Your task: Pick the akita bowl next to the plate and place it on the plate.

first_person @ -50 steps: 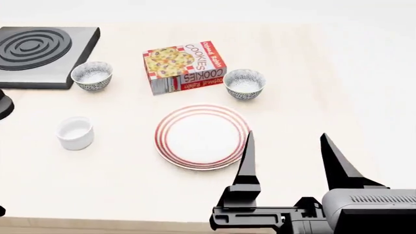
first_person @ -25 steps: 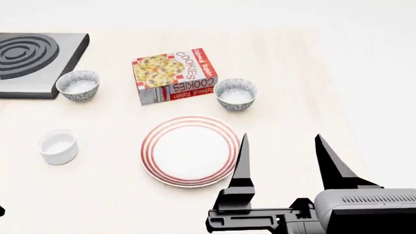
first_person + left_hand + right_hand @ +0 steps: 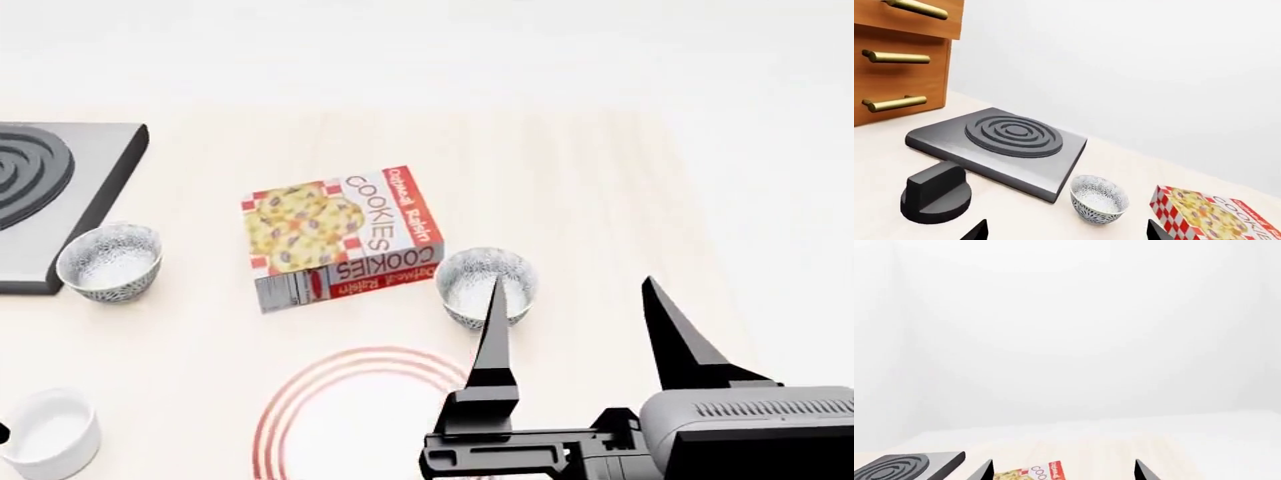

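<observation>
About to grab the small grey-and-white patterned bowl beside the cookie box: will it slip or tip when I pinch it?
The small grey-and-white patterned bowl looks rigid, so it probably won't flex. Its curved, tapering wall may let the fingers slide. It stands on a narrow base, so a push at its rim could tip it.

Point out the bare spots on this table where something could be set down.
Bare wood lies right of the akita bowl and behind the cookie box. Also between the white cup and plate. It is crowded where bowl, box and plate cluster.

Akita bowl right of cookie box, behind plate.
</observation>
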Robot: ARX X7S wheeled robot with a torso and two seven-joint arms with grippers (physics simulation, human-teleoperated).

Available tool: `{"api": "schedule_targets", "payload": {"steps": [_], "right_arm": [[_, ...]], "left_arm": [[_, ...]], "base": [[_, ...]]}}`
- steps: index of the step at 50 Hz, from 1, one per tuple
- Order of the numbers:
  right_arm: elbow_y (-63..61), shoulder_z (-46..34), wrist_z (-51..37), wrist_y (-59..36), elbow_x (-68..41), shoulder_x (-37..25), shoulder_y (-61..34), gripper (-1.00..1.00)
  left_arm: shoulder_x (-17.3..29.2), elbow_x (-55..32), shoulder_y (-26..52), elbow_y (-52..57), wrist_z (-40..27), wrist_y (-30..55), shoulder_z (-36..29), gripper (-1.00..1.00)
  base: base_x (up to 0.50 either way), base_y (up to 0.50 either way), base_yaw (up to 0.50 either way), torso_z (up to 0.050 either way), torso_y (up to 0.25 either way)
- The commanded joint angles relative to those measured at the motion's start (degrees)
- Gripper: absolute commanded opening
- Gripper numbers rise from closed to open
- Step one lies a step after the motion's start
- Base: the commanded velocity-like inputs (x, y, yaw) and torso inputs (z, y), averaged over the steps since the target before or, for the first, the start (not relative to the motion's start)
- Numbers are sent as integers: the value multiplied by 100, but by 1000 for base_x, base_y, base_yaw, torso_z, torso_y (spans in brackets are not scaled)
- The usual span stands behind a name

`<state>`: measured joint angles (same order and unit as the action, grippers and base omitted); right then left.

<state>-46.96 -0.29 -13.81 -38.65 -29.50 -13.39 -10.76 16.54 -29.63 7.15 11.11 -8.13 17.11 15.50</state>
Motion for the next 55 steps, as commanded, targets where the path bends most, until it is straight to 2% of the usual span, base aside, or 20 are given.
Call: {"api": "schedule_targets", "payload": {"steps": [1,34,38,44,55], "right_arm": [[17,-22,-36,29,-29,-34,-1,100],[99,-120,-251,-19,-30,-121,-55,100],[146,56,-394,-102,-179,-34,-139,100],[361,-147,-507,-340,11,-150,-339,100],[925,-310,-588,-1298,-261,-279,-1190,100]], "left_arm": [[15,-12,4,-28,-12,-28,-21,100],[74,-85,3,4,-99,-9,-58,100],[67,-98,2,-24,-104,-23,-54,100],[72,-112,-26,-10,-101,-47,-55,100],[84,-117,-31,-21,-112,-70,-78,100]], "base": [[500,0,0,0,0],[500,0,0,0,1],[0,0,0,0,0],[0,0,0,0,0],[0,0,0,0,0]]}}
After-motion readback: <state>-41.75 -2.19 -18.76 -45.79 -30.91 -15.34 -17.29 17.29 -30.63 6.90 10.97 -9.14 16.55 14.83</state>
